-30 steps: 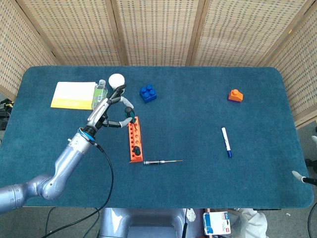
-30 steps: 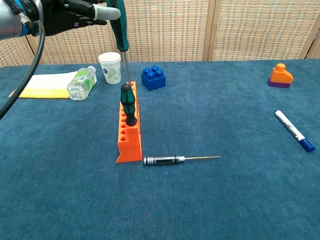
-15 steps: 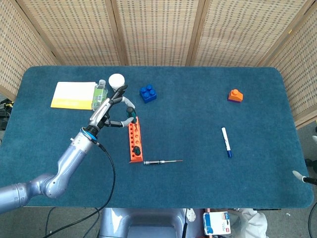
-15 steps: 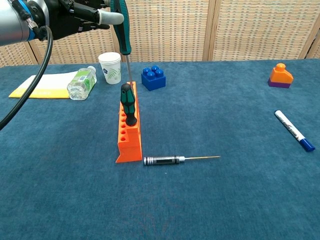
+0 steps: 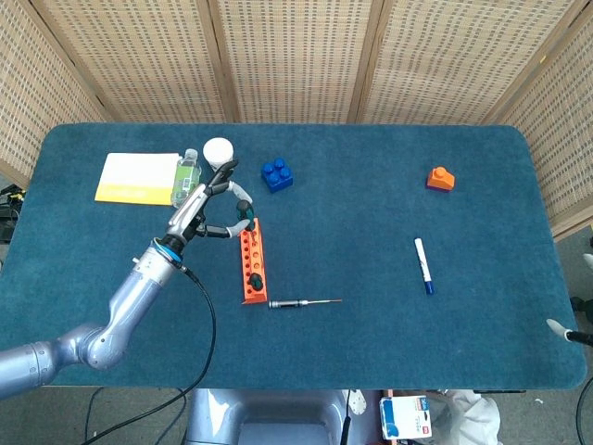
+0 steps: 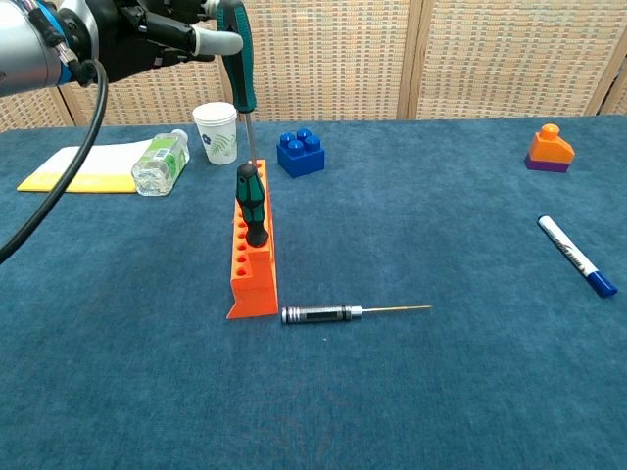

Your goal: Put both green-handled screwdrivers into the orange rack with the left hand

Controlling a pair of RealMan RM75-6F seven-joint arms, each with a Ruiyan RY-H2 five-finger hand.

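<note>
Above the orange rack [image 6: 253,257], left hand [image 6: 147,39] pinches a green-handled screwdriver [image 6: 239,73], seemingly upright.

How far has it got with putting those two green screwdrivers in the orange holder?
One green-handled screwdriver already stands in the orange rack. The left hand holds the second screwdriver upright above the rack's far end. It is not yet seated or let go.

Left arm comes in from the lower left of the head view, silver forearm angling up toward the center-left. The left hand [image 5: 206,206] sits at the end of it, fingers [image 6: 217,42] pinched around a green-handled screwdriver [image 6: 240,73], held upright in the chest view's upper left. Right hand is partly in sight at the right edge of the head view.
</note>
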